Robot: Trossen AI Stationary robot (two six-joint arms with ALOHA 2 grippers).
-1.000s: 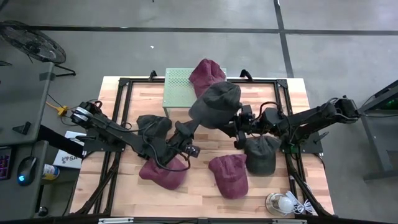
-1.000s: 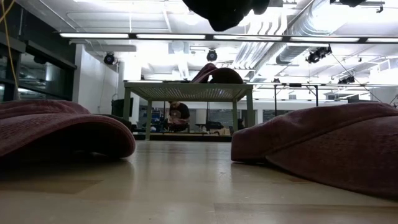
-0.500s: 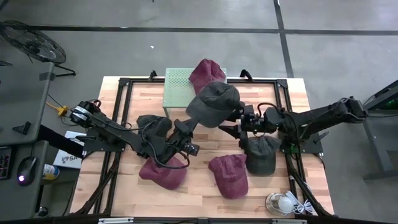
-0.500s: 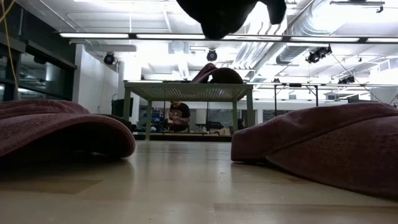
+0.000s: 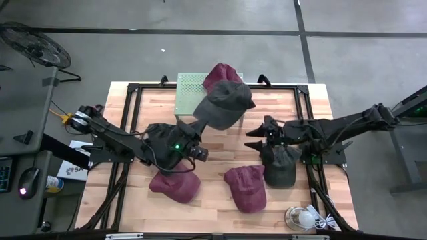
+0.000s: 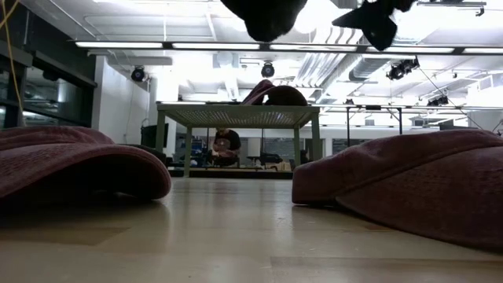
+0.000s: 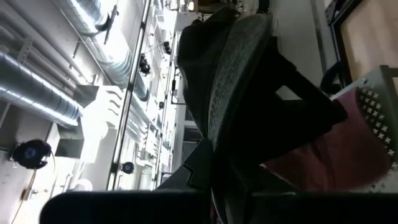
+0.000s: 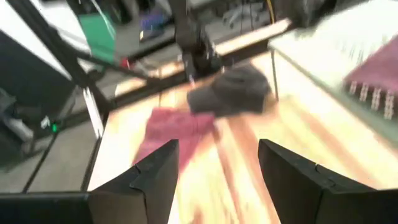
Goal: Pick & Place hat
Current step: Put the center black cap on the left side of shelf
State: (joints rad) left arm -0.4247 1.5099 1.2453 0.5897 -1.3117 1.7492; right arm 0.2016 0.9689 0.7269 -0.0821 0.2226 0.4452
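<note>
Rack (image 5: 188,92), green and perforated, stands at the table's (image 5: 300,107) twelve o'clock edge with a maroon hat (image 5: 220,75) resting on it. I see my left gripper (image 5: 200,124) with jaws clamped on a dark grey hat (image 5: 223,104), held aloft just at the rack's four o'clock. My right gripper (image 5: 253,139) hovers at three o'clock, jaws spread wide and holding nothing. More hats lie on the wooden table; beyond it, an industrial room with ceiling ducts.
</note>
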